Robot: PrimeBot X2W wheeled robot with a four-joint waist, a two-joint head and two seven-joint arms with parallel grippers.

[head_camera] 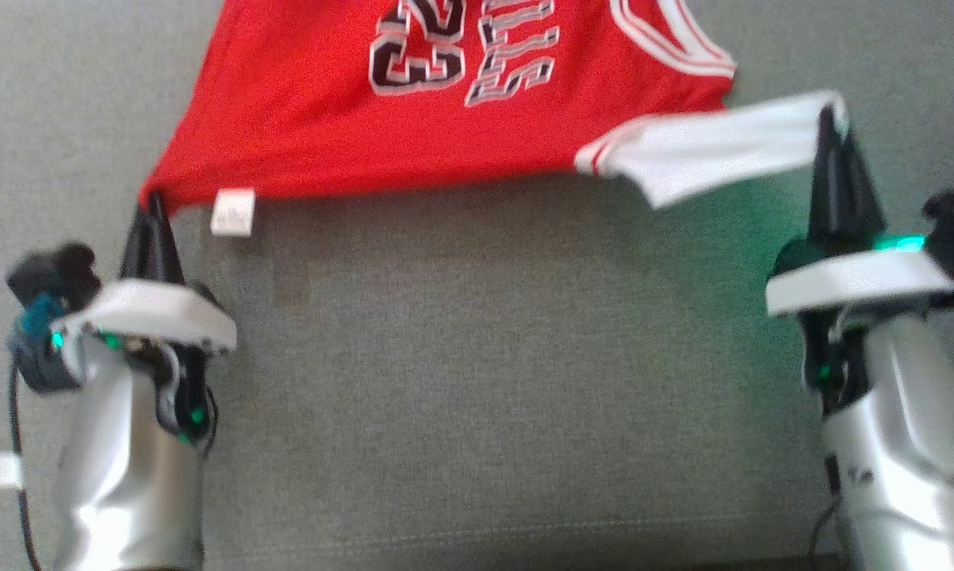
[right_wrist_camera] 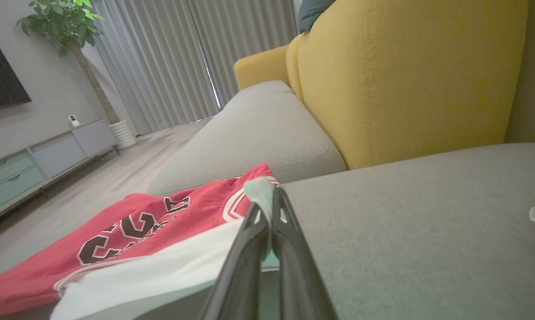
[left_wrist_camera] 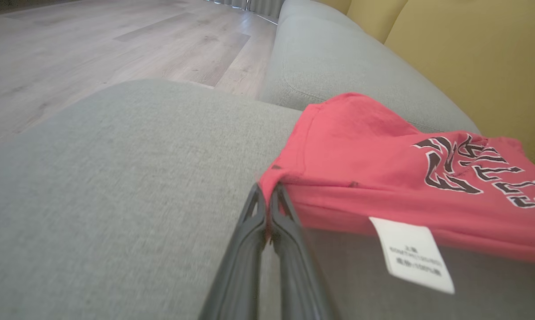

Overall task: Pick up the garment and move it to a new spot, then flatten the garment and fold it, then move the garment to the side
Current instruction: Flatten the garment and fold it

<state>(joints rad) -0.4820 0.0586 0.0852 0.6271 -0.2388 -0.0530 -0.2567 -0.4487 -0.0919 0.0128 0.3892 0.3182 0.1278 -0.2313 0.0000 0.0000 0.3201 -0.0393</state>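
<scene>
Living room (sofa (right_wrist_camera: pixel 405 89), TV (right_wrist_camera: pixel 0 73), curtains (right_wrist_camera: pixel 169 58))

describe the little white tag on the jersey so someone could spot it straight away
Across the grey sofa seat stretches a red jersey with black lettering. By the corner pinched in the left gripper hangs the tag: a small white rectangle with tiny print, unlike the big white sleeve at the other end.

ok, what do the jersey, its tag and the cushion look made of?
The jersey looks like soft matte knit, maybe cotton or polyester: it sags and creases. The tag seems to be thin white printed fabric, hanging from the hem. The cushion is grey woven upholstery; a coarse weave grain shows.
</scene>
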